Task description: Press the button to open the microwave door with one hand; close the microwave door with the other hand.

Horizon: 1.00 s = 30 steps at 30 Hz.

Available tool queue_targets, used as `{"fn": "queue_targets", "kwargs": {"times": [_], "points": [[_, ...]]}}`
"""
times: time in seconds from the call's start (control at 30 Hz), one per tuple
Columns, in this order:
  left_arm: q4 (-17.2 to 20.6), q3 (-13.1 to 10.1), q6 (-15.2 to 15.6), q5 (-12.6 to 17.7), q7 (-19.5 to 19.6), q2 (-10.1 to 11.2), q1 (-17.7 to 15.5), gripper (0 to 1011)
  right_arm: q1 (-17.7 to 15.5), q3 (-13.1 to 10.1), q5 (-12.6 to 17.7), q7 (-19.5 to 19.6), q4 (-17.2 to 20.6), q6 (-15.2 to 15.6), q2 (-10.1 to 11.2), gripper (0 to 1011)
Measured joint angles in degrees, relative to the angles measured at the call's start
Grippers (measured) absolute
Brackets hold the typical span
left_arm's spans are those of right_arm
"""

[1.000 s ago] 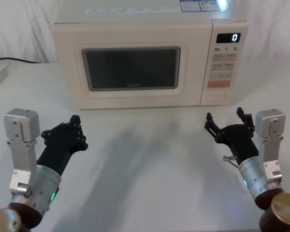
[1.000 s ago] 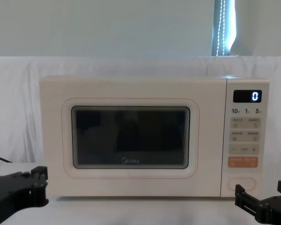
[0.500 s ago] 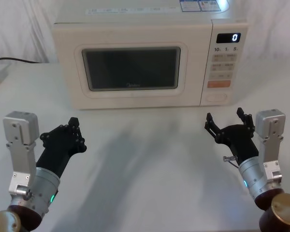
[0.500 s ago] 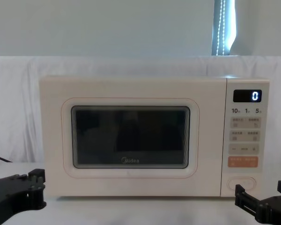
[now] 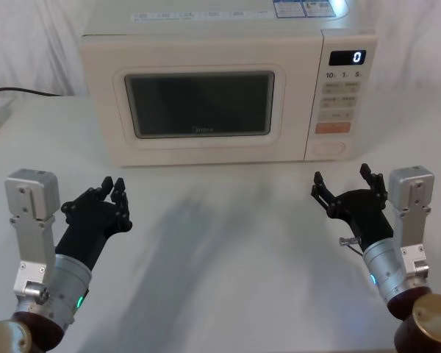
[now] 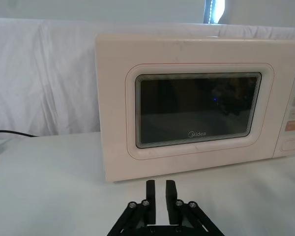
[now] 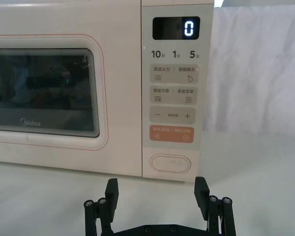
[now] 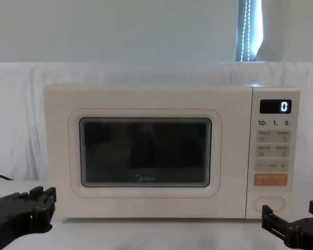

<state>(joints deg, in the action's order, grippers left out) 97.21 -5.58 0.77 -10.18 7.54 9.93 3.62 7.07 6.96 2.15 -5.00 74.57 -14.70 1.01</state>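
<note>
The cream microwave stands at the back of the table with the microwave door point(image 5: 198, 151) point(image 8: 145, 205) point(image 6: 199, 152) point(image 7: 119, 98) closed. The wide oval button point(image 5: 328, 147) point(image 7: 170, 163) point(image 8: 268, 203) point(image 6: 289, 144) sits at the bottom of the keypad panel. My left gripper point(image 5: 112, 185) point(image 6: 161, 189) point(image 8: 41, 194) hovers low in front of the door's left part, its fingers almost together on nothing. My right gripper point(image 5: 341, 175) point(image 7: 156, 189) point(image 8: 291, 211) is open and hangs just short of the button, level with it.
The display point(image 5: 348, 56) reads 0, with an orange key point(image 7: 171, 133) above the button. A dark cable point(image 5: 15, 92) lies at the far left on the white cloth. The table in front of the microwave is bare between the arms.
My left gripper has stayed in place and its fingers have started to open. The right arm and the microwave have not moved.
</note>
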Motion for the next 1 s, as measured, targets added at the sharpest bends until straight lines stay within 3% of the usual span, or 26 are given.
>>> {"fn": "queue_targets", "kwargs": {"times": [0.23, 0.27, 0.37, 0.5, 0.93, 1.0], "points": [[0.0, 0.0, 0.0, -0.02, 0.03, 0.0, 0.0, 324, 0.0, 0.0, 0.0, 0.0, 0.0, 0.0, 0.0, 1002], [0.0, 0.0, 0.0, -0.02, 0.03, 0.0, 0.0, 399, 0.0, 0.0, 0.0, 0.0, 0.0, 0.0, 0.0, 1002], [0.0, 0.0, 0.0, -0.02, 0.04, 0.0, 0.0, 455, 0.0, 0.0, 0.0, 0.0, 0.0, 0.0, 0.0, 1002], [0.0, 0.0, 0.0, -0.02, 0.05, 0.0, 0.0, 628, 0.0, 0.0, 0.0, 0.0, 0.0, 0.0, 0.0, 1002], [0.0, 0.0, 0.0, -0.02, 0.04, 0.0, 0.0, 988, 0.0, 0.0, 0.0, 0.0, 0.0, 0.0, 0.0, 1002], [0.0, 0.0, 0.0, -0.02, 0.04, 0.0, 0.0, 1001, 0.0, 0.0, 0.0, 0.0, 0.0, 0.0, 0.0, 1002]]}}
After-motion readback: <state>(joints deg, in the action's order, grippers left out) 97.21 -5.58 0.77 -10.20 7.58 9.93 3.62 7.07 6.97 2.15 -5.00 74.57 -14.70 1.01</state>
